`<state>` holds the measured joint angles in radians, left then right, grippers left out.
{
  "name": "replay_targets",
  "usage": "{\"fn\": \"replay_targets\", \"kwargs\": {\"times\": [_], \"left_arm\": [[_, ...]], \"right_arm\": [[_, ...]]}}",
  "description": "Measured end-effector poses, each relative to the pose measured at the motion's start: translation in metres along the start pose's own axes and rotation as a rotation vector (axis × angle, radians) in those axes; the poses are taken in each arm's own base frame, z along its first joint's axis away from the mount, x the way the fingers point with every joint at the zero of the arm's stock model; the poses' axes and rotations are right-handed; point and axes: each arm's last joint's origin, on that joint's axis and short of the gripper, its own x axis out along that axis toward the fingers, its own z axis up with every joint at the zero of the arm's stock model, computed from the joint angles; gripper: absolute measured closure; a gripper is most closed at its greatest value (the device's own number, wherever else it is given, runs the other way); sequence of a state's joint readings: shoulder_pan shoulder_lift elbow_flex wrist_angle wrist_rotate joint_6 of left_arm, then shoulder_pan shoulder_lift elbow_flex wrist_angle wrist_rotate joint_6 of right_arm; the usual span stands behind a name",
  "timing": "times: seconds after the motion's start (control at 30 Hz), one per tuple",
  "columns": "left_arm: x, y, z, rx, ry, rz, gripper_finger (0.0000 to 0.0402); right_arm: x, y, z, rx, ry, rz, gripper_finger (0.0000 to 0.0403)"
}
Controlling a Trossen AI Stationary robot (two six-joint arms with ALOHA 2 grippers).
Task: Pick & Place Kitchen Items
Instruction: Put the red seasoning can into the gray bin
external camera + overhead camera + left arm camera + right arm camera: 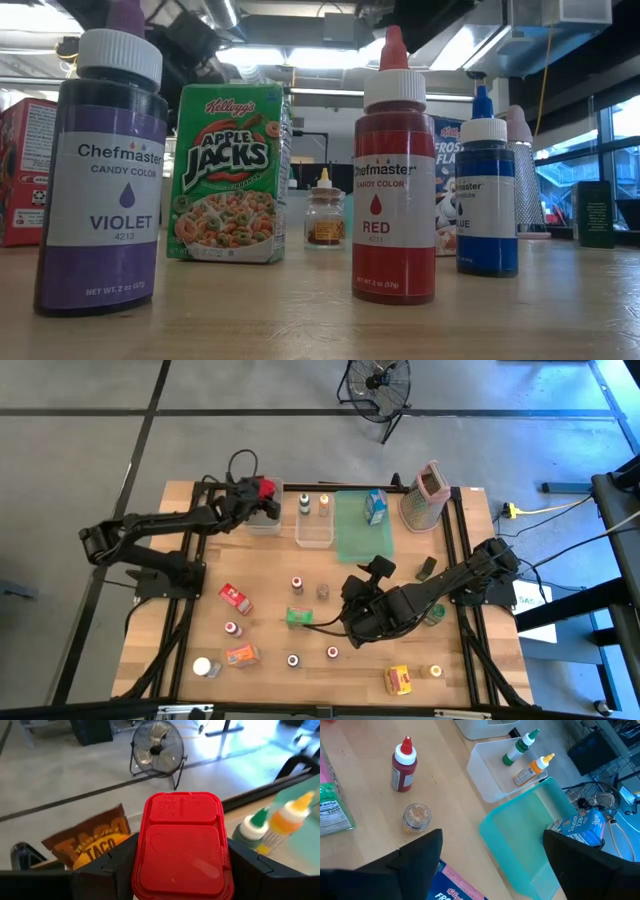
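Observation:
My left gripper (262, 490) is at the table's far left, over a clear bin (266, 520), shut on a container with a red flip-top cap (182, 840). A taco seasoning packet (92, 847) lies in that bin. My right gripper (365, 575) hangs open above the table's middle with nothing between its fingertips (492, 837). A blue Frosted Flakes box (457, 887) shows low behind the fingers and stands on the table (447, 180). Just beyond the fingers stand a small spice jar (417, 817) and a red-capped bottle (404, 765). My left gripper pinches the red cap between its two fingers, one on each side of it (145, 870). The fingers come from the table's left, slanting a little down. The cap faces up toward the wrist camera and hides the container's body and whether it rests on anything.
A second clear bin (314, 538) holds a green-capped and an orange-capped bottle. A Rice Krispies box (376, 507) stands on the green tray (360, 540), with the grater (425, 495) to its right. The Apple Jacks box (298, 616), bottles, jars and packets are scattered over the near half.

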<state>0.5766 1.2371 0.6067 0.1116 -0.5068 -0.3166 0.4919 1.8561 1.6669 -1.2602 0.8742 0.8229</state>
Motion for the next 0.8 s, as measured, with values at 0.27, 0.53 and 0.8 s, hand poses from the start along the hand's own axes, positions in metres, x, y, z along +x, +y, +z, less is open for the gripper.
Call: {"fn": "replay_targets", "kwargs": {"times": [0.27,0.53,0.8], "left_arm": [[0.015,0.005,-0.004,-0.06,0.001,0.077,0.0184],[0.029,0.003,-0.015,-0.043,0.031,0.102,0.0184],[0.044,-0.005,-0.016,-0.031,0.017,0.1,0.0184]], "right_arm": [[0.001,-0.001,0.001,0.001,-0.011,-0.012,0.0055],[0.003,-0.002,0.002,0.005,-0.006,-0.017,0.0055],[0.003,-0.002,0.002,0.002,-0.005,-0.019,0.0055]]}}
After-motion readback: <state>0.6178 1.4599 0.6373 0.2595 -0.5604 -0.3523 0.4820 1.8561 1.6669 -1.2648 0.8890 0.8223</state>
